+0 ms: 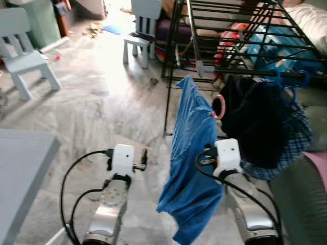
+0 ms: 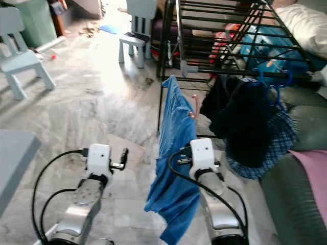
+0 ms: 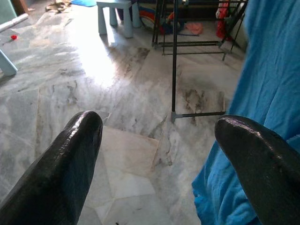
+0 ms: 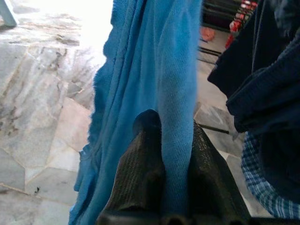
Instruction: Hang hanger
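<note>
A blue garment (image 1: 189, 168) hangs on a hanger whose pink hook (image 1: 218, 108) pokes out just below the black drying rack (image 1: 235, 30). My right gripper (image 4: 173, 136) is shut on a fold of this blue cloth, about halfway down it. The garment's top corner reaches up near the rack's front bar. My left gripper (image 3: 157, 131) stands open to the left of the garment, with only floor between its fingers (image 3: 75, 154). A dark garment (image 1: 255, 122) on a blue hanger (image 1: 291, 84) hangs from the rack right beside the blue one.
A plaid cloth (image 1: 299, 138) hangs under the dark garment. A grey sofa (image 1: 301, 199) with a pink cloth (image 1: 317, 163) lies at the right. A grey table (image 1: 20, 173) is at the left. Two pale blue chairs (image 1: 23, 56) (image 1: 140, 30) stand on the marble floor beyond.
</note>
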Available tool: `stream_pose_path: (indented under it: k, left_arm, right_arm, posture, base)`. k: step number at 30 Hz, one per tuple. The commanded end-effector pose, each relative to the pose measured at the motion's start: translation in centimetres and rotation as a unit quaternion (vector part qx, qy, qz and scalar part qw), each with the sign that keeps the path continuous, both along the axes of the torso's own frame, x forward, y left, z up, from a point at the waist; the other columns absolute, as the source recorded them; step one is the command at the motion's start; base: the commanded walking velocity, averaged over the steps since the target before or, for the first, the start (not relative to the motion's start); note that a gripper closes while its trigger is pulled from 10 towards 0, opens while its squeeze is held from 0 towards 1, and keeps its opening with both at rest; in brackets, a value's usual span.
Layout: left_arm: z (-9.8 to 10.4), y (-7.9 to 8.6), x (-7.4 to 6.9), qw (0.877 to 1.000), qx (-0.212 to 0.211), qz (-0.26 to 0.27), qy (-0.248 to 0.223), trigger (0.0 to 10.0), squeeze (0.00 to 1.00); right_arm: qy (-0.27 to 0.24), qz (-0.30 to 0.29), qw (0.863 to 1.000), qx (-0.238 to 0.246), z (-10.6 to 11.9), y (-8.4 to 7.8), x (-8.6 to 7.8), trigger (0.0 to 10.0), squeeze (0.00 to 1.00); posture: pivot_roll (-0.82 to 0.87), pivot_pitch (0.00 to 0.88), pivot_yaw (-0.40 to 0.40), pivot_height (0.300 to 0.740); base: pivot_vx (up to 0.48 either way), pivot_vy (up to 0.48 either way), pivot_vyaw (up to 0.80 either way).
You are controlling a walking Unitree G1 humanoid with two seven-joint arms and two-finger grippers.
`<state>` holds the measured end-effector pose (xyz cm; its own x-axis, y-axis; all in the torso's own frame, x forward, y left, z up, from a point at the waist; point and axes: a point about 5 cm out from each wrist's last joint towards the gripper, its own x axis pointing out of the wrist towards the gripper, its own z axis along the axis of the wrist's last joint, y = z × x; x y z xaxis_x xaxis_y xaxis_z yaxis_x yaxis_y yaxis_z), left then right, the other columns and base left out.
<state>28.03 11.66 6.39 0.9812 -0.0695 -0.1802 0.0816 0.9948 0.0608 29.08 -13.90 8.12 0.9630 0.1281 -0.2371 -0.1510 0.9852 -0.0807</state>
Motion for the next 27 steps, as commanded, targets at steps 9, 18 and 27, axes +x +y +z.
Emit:
stream_pose_path:
  k: [9, 18, 27]
  left_arm:
    - [0.17, -0.36, -0.57, 1.000, -0.013, -0.001, -0.008, 10.0, 0.00]
    - [0.45, -1.02, -0.83, 0.999, -0.035, -0.028, -0.004, 10.0, 0.00]
    - [0.64, -1.15, -1.13, 0.998, -0.042, -0.055, -0.008, 10.0, 0.00]
  right_arm:
    - [-0.013, -0.003, 1.000, 0.003, 0.94, -0.08, 0.25, 10.0, 0.00]
    - [-0.007, 0.000, 1.000, 0.001, 0.89, 0.05, 0.09, 10.0, 0.00]
    - [-0.009, 0.013, 1.000, -0.016, 0.80, 0.21, -0.05, 10.0, 0.00]
  posture:
    - [0.06, 0.152, -0.104, 0.740]
    - [0.05, 0.164, -0.104, 0.740]
    - [0.05, 0.169, -0.104, 0.740]
  base:
    - [0.000, 0.000, 0.00]
    - [0.000, 0.000, -0.10]
    - [0.000, 0.000, -0.43]
